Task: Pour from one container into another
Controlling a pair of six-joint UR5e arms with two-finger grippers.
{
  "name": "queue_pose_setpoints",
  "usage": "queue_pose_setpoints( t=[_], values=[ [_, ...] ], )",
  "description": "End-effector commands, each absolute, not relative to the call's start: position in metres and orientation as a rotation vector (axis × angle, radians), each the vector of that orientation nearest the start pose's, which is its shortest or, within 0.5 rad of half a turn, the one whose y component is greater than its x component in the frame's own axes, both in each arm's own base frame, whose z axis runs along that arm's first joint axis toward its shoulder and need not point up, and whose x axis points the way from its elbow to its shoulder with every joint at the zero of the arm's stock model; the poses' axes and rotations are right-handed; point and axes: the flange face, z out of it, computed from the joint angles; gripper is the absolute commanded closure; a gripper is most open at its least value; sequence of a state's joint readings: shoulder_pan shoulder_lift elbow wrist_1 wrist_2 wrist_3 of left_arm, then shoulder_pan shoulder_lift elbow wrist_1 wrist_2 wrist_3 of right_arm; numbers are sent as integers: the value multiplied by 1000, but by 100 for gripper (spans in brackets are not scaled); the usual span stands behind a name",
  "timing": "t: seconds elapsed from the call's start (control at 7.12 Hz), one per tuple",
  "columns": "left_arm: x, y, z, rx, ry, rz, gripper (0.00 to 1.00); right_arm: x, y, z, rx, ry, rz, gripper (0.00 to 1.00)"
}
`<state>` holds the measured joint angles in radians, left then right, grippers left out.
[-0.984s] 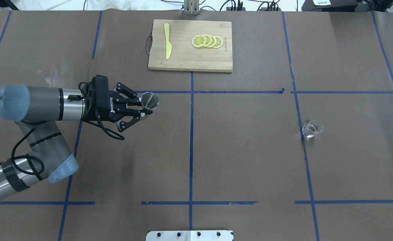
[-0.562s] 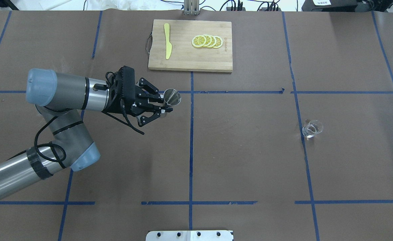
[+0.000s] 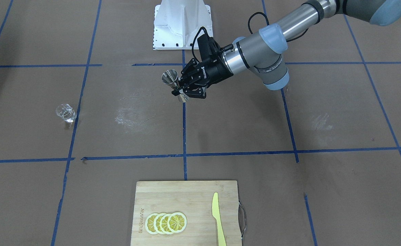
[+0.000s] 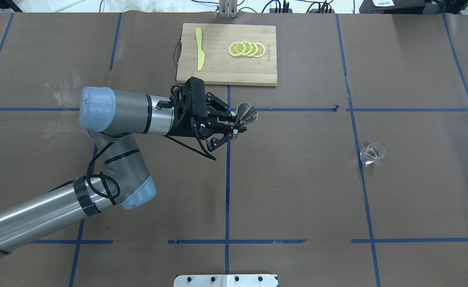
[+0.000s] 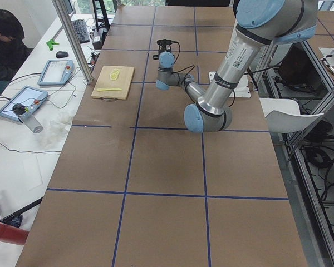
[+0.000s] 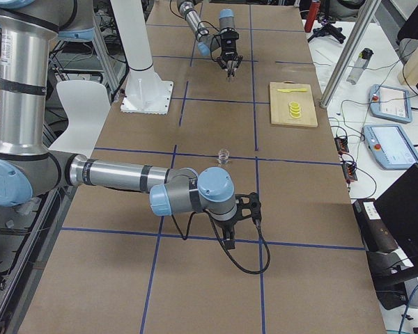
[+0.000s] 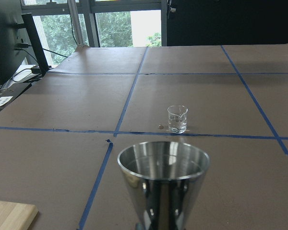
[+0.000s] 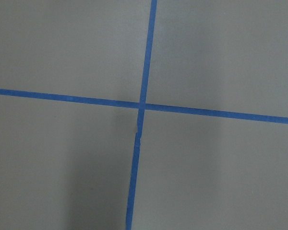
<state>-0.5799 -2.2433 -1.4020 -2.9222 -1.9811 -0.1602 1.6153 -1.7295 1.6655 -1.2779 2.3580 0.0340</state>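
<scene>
A conical steel measuring cup [image 4: 246, 113] is held upright above the table near its centre line, with my left gripper [image 4: 236, 126] shut on its lower part. The front-facing view shows the same cup [image 3: 169, 78] in the gripper [image 3: 179, 93]. The left wrist view shows the cup's open mouth [image 7: 163, 165] close up, and a small clear glass beaker [image 7: 177, 119] stands well beyond it. That beaker [image 4: 371, 153] sits on the table's right half, far from the cup. My right gripper [image 6: 230, 238] hangs low over the table in the exterior right view only; I cannot tell whether it is open or shut.
A wooden cutting board [image 4: 218, 71] lies at the far centre with a yellow knife [image 4: 199, 48] and lemon slices [image 4: 246, 49] on it. Blue tape lines divide the brown table. The robot's white base [image 3: 181, 24] stands at the near edge.
My left arm has swung right with the steel cup, from the left half to the table's centre line. The beaker and the board have not moved.
</scene>
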Motion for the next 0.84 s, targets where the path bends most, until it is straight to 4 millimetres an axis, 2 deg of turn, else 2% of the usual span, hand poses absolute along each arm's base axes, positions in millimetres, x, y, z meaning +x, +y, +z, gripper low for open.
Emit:
queue_pose_setpoints(
  t=[0.0,0.14,0.28,0.42,0.7],
  values=[
    [515,-444,187,1438,1290,939,100,82,-435,649,226,-785,-15,0],
    [525,-438,188,1438,1282,920,100,81,-437,645,218,-793,17,0],
    [526,-437,188,1440,1282,917,100,80,-438,622,245,-808,28,0],
    [527,-436,188,1441,1284,918,100,67,-437,595,246,-833,52,0],
    [526,-435,191,1437,1283,920,100,10,-439,521,215,-884,119,0]
  ],
)
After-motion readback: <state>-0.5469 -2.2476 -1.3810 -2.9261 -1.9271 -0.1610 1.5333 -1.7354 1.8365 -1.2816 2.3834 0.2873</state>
